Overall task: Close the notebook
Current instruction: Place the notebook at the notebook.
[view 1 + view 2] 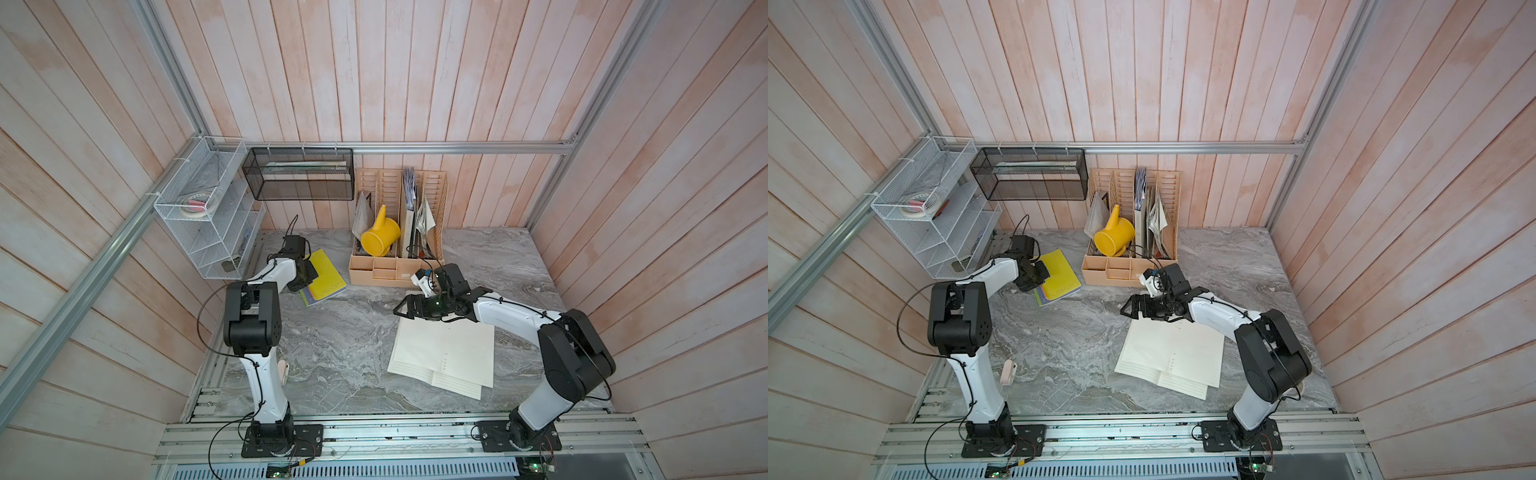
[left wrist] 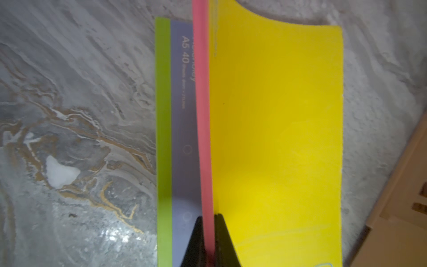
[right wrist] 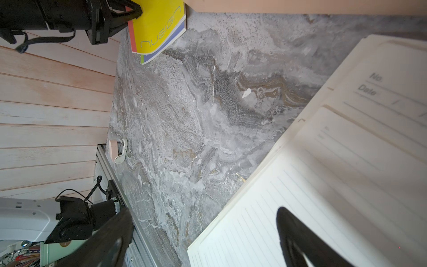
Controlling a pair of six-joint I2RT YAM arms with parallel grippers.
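Your left gripper (image 2: 208, 222) is the closest thing to its camera, and it is shut tight on the pink edge (image 2: 202, 115) of the yellow notebook (image 2: 277, 127). That pink edge runs straight out ahead of the gripper, so the book's long side points away from it. Its cover (image 2: 288, 57) bends up toward the pink edge. Under it peek a purple sheet (image 2: 183, 129) and a green strip (image 2: 163, 138); I cannot tell if they belong to the same book. The notebook lies at the back of the desk (image 1: 340, 345) on the robot's left side, right by the left arm (image 1: 276, 270), near the tan file rack (image 1: 395, 272). Your right gripper (image 1: 402, 308) is spread wide, holding nothing, well apart from the notebook, over the edge of some lined sheets (image 1: 449, 353). So I think the left arm should finish: press the cover down flat, then let go.
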